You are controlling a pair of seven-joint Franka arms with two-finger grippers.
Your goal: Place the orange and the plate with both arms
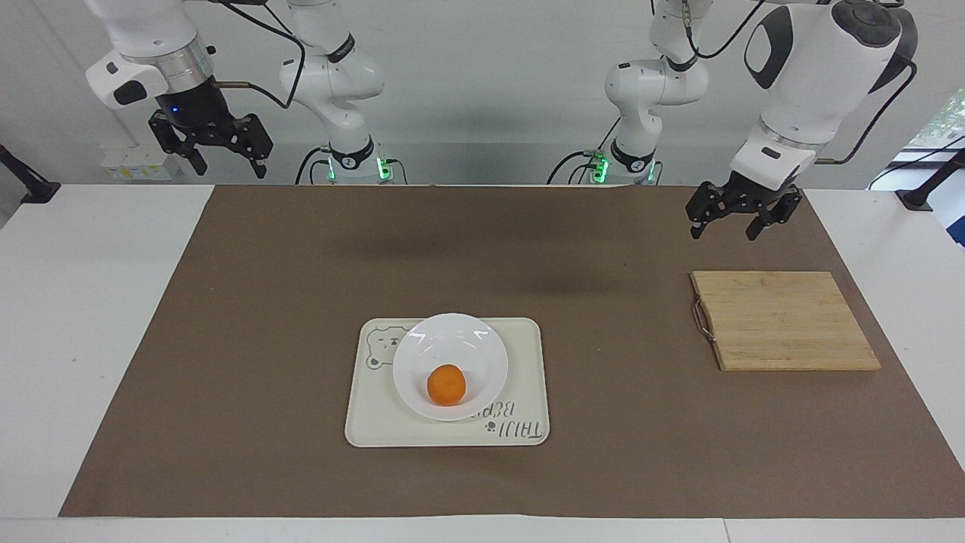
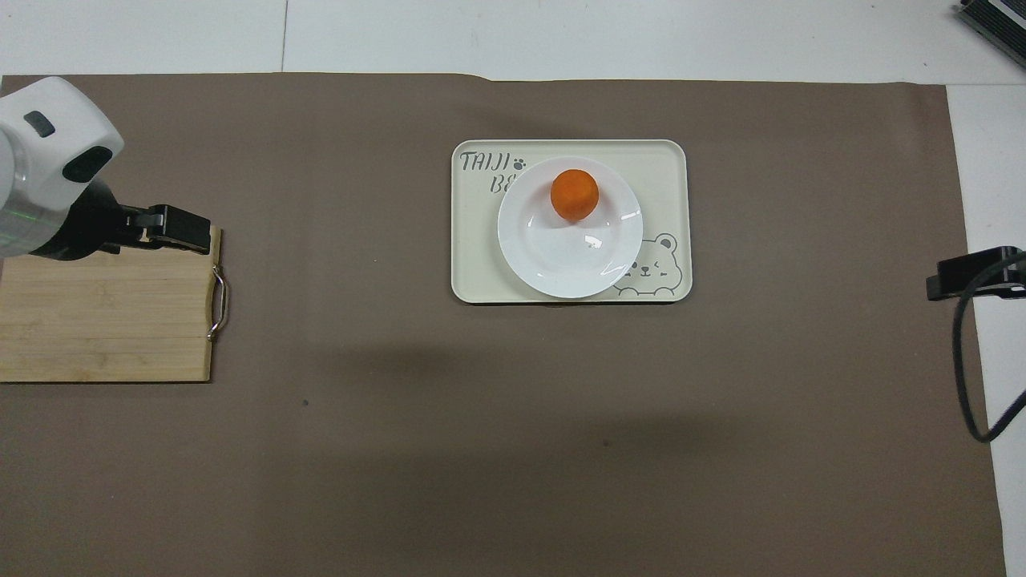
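Above the worktop edge nearest the robots, at the left arm's end: left end effector (image 1: 730,219), black, two-fingered, fingers spread wide, holding nothing; it hangs high above the rectangular bamboo cutting board with a metal handle (image 1: 784,320).

Above the worktop corner at the right arm's end, robot side: right end effector (image 1: 215,151), black, two-fingered, fingers wide apart, empty, raised high and well apart from every item.

Centre of the brown rectangular mat (image 1: 264,339) that covers the worktop (image 1: 90,302): cream rectangular tray with a bear drawing and lettering (image 1: 528,362). On the tray, at its middle: round glossy white shallow plate (image 1: 452,347). In the plate, touching its floor at the part farthest from the robots: small round bright-orange orange (image 1: 446,385).

Condition: neither task item is gripped; both arms stand clear.

Hazards, as judged:
- Orange is round and loose; lifting or tilting the plate would likely roll it off.
- Plate rim is glossy and thin; a shallow pinch may slip.
- Plate sits on the light tray; a sideways drag could shift the tray with it.
- Both arms converging on the centre could collide.
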